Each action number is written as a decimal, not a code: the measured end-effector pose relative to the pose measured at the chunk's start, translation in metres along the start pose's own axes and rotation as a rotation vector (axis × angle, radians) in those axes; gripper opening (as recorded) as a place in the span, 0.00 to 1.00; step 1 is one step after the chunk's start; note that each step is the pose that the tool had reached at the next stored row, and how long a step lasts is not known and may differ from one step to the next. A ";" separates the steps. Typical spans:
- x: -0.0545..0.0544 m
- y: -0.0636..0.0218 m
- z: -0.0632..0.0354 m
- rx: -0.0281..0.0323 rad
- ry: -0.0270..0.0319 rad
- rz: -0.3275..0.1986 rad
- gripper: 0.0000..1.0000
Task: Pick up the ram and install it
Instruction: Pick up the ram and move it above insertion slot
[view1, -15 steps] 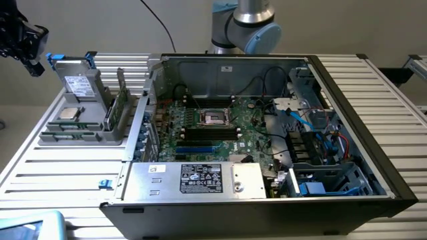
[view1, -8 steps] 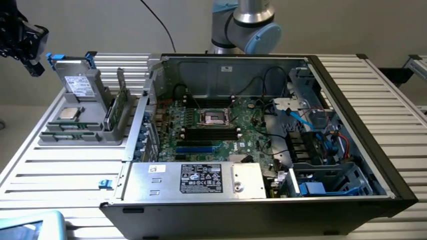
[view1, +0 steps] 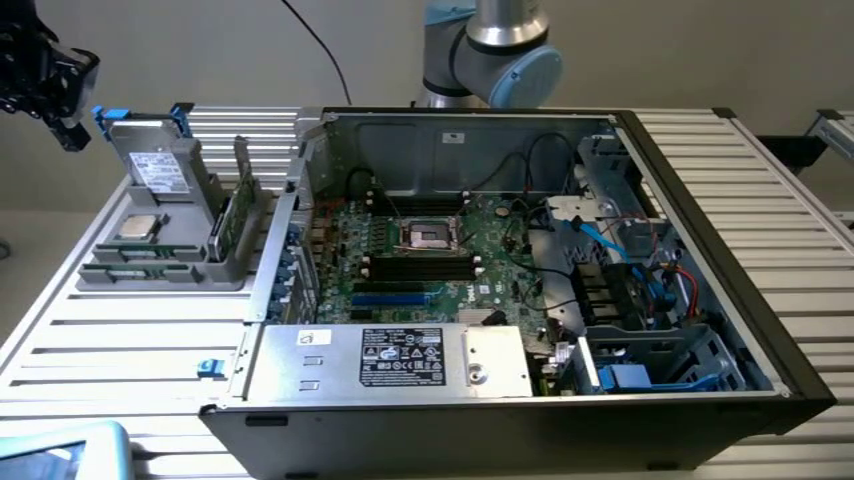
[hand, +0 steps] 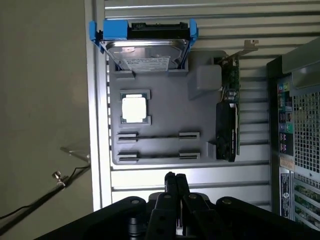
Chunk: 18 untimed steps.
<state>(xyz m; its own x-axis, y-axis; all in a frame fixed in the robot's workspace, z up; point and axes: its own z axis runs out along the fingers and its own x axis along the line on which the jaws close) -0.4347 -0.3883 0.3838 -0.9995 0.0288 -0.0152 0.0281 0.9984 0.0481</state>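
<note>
Fingers (hand: 171, 187) closed on nothing, grey tray (hand: 200, 107) holding ram (hand: 158, 136), processor (hand: 134, 109), drive (hand: 142, 50)

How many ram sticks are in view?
2. Both stand on edge in the gray holder: the first ram stick next to the processor, the second ram stick along the holder's outer edge. Others could be hidden inside the case.

Silver-grey tubular metal robot arm (view1: 505, 18), with a grey rounded joint housing (view1: 454, 70) closed by a pale blue circular cap (view1: 530, 76). Matt black end effector (hand: 175, 176): a broad body of rounded, knuckled links carrying two narrow flat fingers (hand: 170, 182).
</note>
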 end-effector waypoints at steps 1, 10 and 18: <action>0.000 0.0000 0.0001 -0.0003 0.0008 -0.017 0.11; 0.000 0.0000 0.0005 -0.0028 0.0087 -0.181 0.11; 0.000 0.0000 0.0009 -0.0050 0.0158 -0.326 0.11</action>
<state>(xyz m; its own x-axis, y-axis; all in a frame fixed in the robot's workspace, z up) -0.4347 -0.3883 0.3829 -0.9558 -0.2936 -0.0152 -0.2940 0.9546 0.0482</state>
